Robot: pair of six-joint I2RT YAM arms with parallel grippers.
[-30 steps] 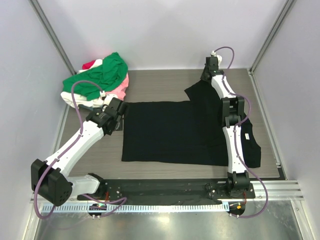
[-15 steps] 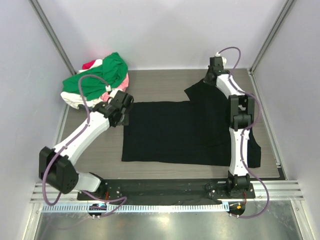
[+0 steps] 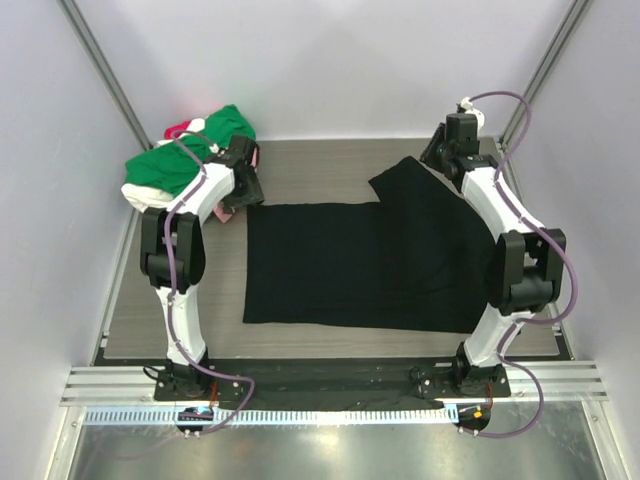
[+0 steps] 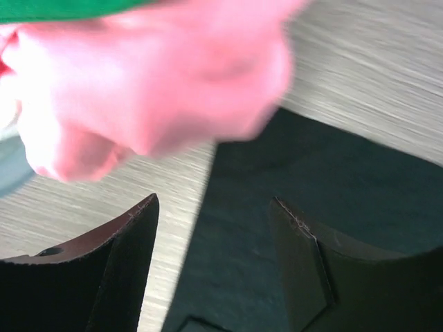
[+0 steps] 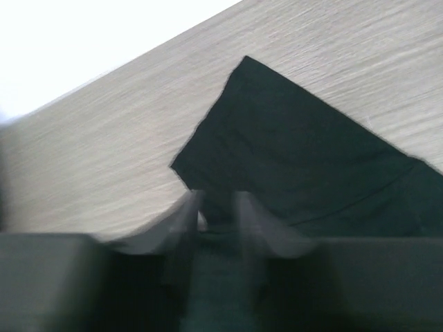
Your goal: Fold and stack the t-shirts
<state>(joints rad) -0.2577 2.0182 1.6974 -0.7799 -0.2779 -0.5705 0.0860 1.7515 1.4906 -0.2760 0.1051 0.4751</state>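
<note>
The large black t-shirt lies spread flat in the middle of the table, one sleeve pointing to the far side. My left gripper is open and empty just above the shirt's far left corner, next to the pile. The left wrist view shows its gap over the cloth edge. My right gripper hovers at the shirt's far right edge by the sleeve. Its blurred fingertips stand close together with only a narrow gap. The pile holds green, pink, white and red shirts.
The pile sits in the far left corner against the left wall. Grey walls with metal posts close in the table on three sides. A metal rail carrying both arm bases runs along the near edge.
My left arm has swung from the shirt's left edge up to its far left corner by the pile. My right gripper has moved rightward off the sleeve. The black shirt has stayed flat.
</note>
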